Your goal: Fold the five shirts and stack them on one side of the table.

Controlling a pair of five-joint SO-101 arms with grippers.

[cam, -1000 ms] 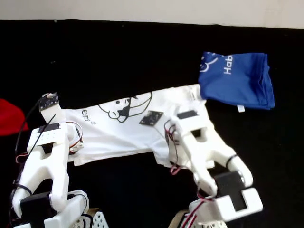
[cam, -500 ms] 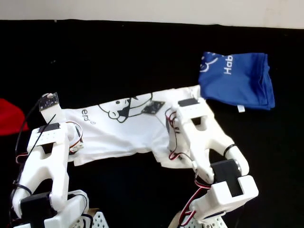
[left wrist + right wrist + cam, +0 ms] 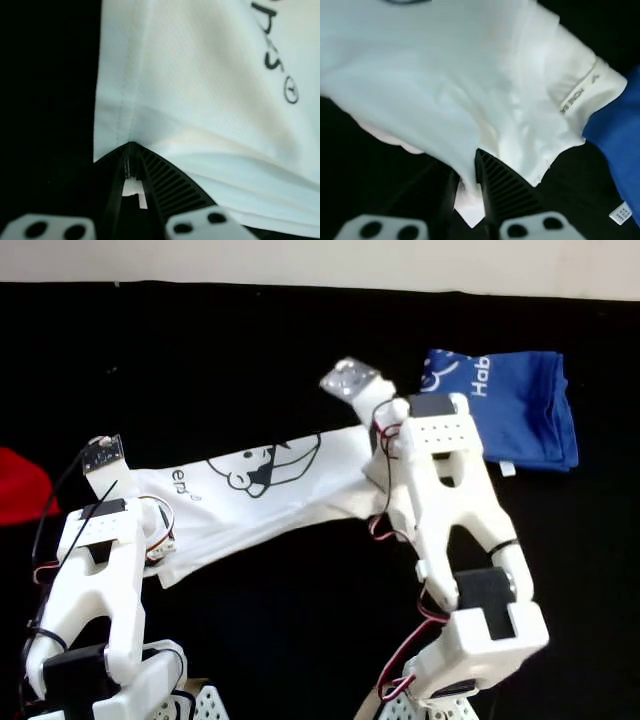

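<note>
left gripper (image 3: 131, 167) fingers clamped on the white shirt (image 3: 200, 90) at a hem corner; right gripper (image 3: 471, 186) fingers pinched shut on the opposite end, fabric bunched around them. Shirt stretches between both sets of fingers over the black table (image 3: 200, 360). Folded blue shirt (image 3: 510, 405) just beyond the right fingers, red shirt (image 3: 20, 485) well outboard of the left fingers

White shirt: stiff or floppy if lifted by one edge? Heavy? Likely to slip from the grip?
Likely floppy: the white shirt bunches and creases at the right gripper rather than staying flat. Probably light: a thin pinch there and at the left gripper seems enough to hold it. Slipping looks unlikely, since the soft cloth sits between ridged fingers.
</note>
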